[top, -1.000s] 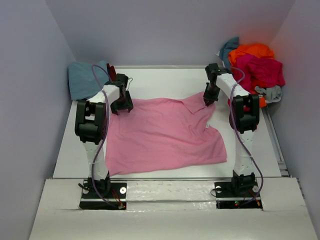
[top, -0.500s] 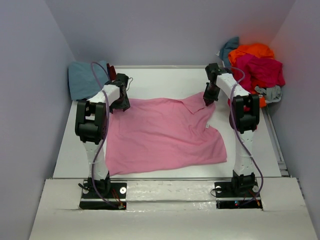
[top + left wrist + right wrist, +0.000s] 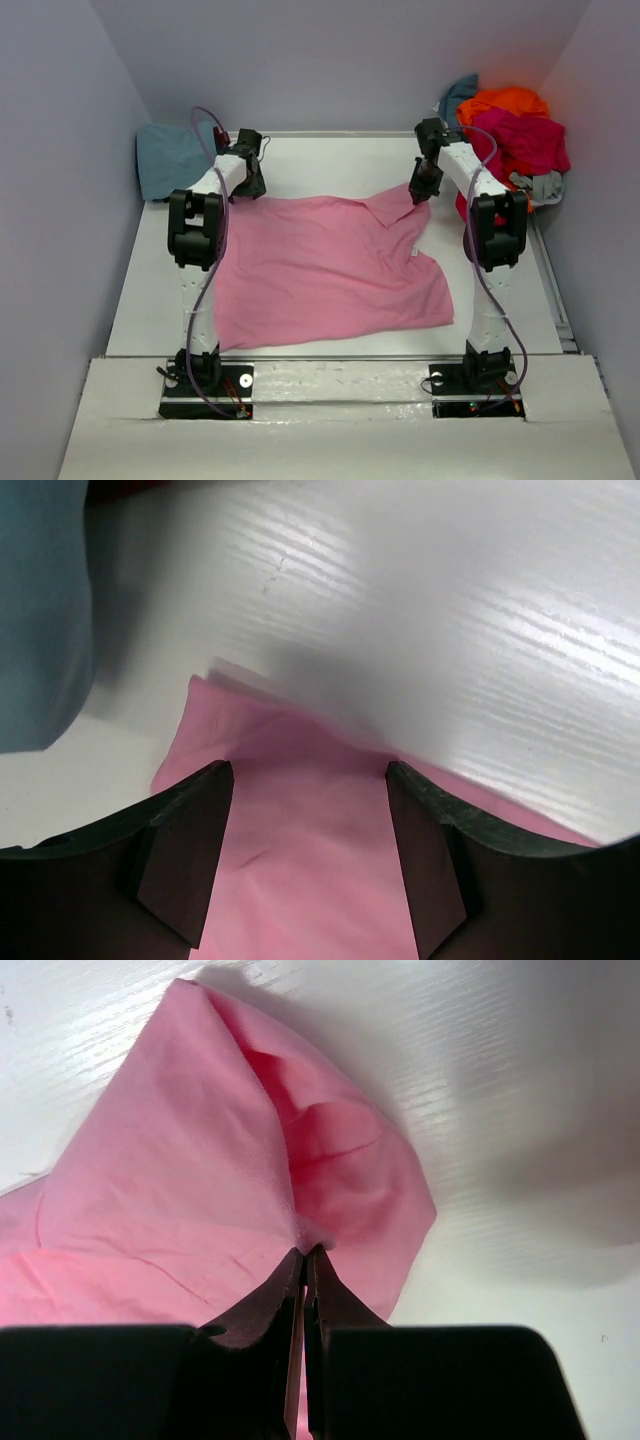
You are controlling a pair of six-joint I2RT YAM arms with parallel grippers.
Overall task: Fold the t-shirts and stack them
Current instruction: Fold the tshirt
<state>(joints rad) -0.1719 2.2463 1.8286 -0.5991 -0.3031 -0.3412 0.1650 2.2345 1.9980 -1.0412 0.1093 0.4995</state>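
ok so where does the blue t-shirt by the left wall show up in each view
top external: blue t-shirt at the far left, in the upper part of the picture.
left wrist: along the left edge, beside the corner of the pink t-shirt.
right wrist: not in it.
shared landmark: the pink t-shirt, seen in all three views.

Nothing can be read in any view — the one candidate is a small white tag [image 3: 411, 256] on the pink t-shirt [image 3: 320, 275], perhaps a garment label, and from above it is too small to show any letters or numbers.
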